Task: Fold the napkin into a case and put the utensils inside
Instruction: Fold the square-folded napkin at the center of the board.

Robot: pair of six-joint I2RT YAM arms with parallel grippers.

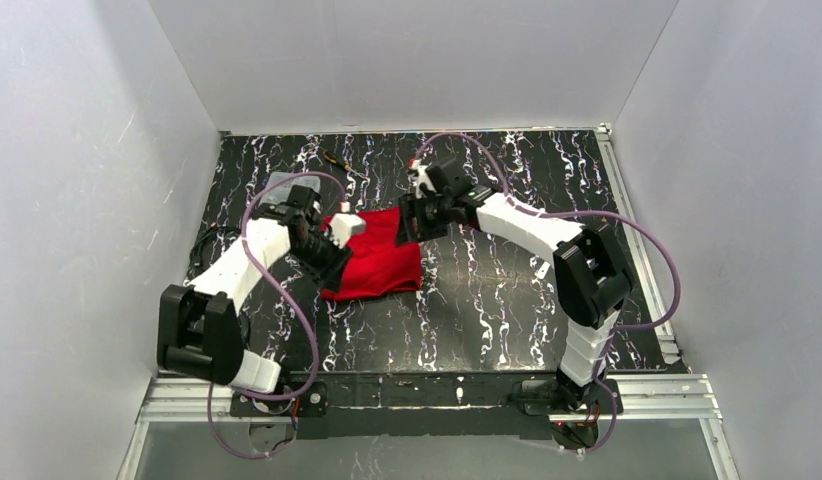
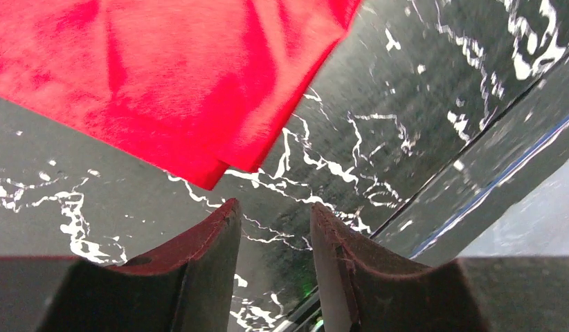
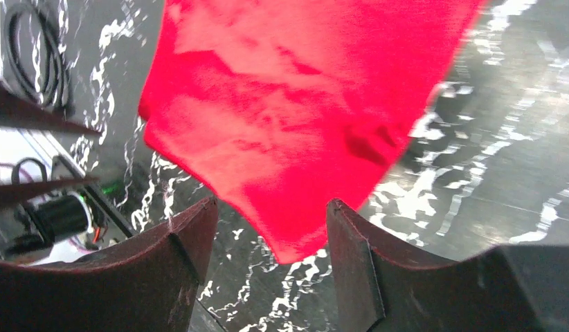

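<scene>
The red napkin (image 1: 379, 258) lies folded in layers on the black marbled table (image 1: 507, 300), left of centre. My left gripper (image 1: 332, 260) hovers at its left edge. In the left wrist view that gripper (image 2: 271, 211) is open with only table between its fingers, and the napkin's layered corner (image 2: 212, 176) lies just ahead of them. My right gripper (image 1: 412, 232) is at the napkin's right edge. It stands open (image 3: 271, 207), and a pointed napkin corner (image 3: 299, 238) reaches into the gap without touching either finger. The utensils are out of view.
A clear plastic box (image 1: 277, 186) sits behind the left arm. A thin black-and-yellow tool (image 1: 337, 160) lies near the back edge. Black cables (image 3: 32, 55) coil at the table's left side. White walls close in three sides.
</scene>
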